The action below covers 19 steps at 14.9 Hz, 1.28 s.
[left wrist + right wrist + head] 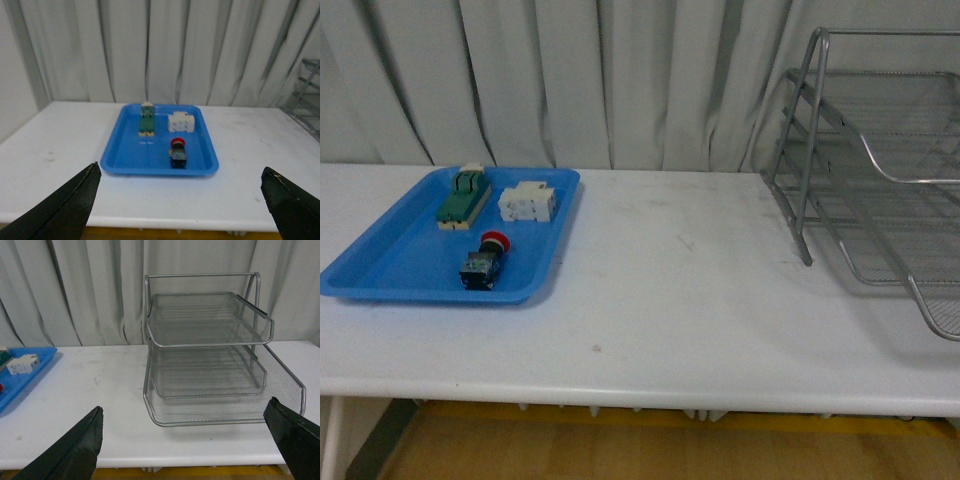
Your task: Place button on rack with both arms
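The button (484,262) (178,153) lies on its side in the blue tray (390,265) (130,155), red cap toward the curtain. The silver wire rack (880,200) (210,360) stands at the table's right end, its three mesh trays bare. Neither arm shows in the front view. My left gripper (180,197) is open, well back from the table's front edge, facing the button. My right gripper (182,437) is open too, facing the rack's lowest tray from short of the table edge. Nothing sits between either pair of fingers.
In the blue tray, behind the button, lie a green-topped beige block (463,197) (146,123) and a white blocky component (528,203) (181,122). A white curtain (580,80) hangs close behind the white table (680,290). The tray's end shows in the right wrist view (20,377).
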Tool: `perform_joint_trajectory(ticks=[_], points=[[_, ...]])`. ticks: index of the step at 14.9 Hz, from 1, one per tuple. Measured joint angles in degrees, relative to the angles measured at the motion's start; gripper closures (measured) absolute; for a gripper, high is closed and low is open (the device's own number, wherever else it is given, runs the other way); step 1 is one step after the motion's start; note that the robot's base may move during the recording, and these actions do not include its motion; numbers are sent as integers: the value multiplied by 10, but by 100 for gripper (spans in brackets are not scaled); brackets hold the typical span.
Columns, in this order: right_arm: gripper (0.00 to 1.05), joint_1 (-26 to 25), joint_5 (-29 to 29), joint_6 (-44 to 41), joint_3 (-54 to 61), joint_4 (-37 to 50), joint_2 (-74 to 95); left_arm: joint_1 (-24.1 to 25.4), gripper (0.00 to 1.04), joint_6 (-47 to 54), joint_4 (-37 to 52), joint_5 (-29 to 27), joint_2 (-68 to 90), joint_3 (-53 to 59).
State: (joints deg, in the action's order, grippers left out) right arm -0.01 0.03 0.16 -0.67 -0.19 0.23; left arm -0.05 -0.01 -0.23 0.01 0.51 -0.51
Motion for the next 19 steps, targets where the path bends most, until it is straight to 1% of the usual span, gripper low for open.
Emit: perform_joint_trajectory(ticks=[1, 2, 3, 5, 6, 7, 8, 11, 12, 13, 14, 15, 19], points=[[6, 0, 0, 0, 0, 0, 0, 19, 7, -53, -112, 65, 45, -40], [6, 0, 0, 0, 0, 0, 0, -10, 7, -135, -148, 79, 141, -92], [6, 0, 0, 0, 0, 0, 0, -39, 7, -161, -106, 73, 188, -114], [6, 0, 0, 0, 0, 0, 0, -44, 7, -175, 21, 78, 344, -174], [6, 0, 0, 0, 0, 0, 0, -59, 7, -177, 80, 101, 450, -213], [6, 0, 0, 0, 0, 0, 0, -79, 7, -169, 120, 93, 564, -271], [6, 0, 0, 0, 0, 0, 0, -94, 7, -153, 122, 89, 678, -337], [6, 0, 0, 0, 0, 0, 0, -116, 7, -83, 56, 40, 966, -533], [6, 0, 0, 0, 0, 0, 0, -118, 7, -42, 14, 10, 1084, -626], [6, 0, 0, 0, 0, 0, 0, -115, 7, -24, -4, -25, 1188, -720], [6, 0, 0, 0, 0, 0, 0, -101, 7, -16, -3, -81, 1250, -780], [6, 0, 0, 0, 0, 0, 0, -92, 7, -15, 2, -96, 1264, -794], [6, 0, 0, 0, 0, 0, 0, -65, 7, -15, -13, -84, 1300, -827]])
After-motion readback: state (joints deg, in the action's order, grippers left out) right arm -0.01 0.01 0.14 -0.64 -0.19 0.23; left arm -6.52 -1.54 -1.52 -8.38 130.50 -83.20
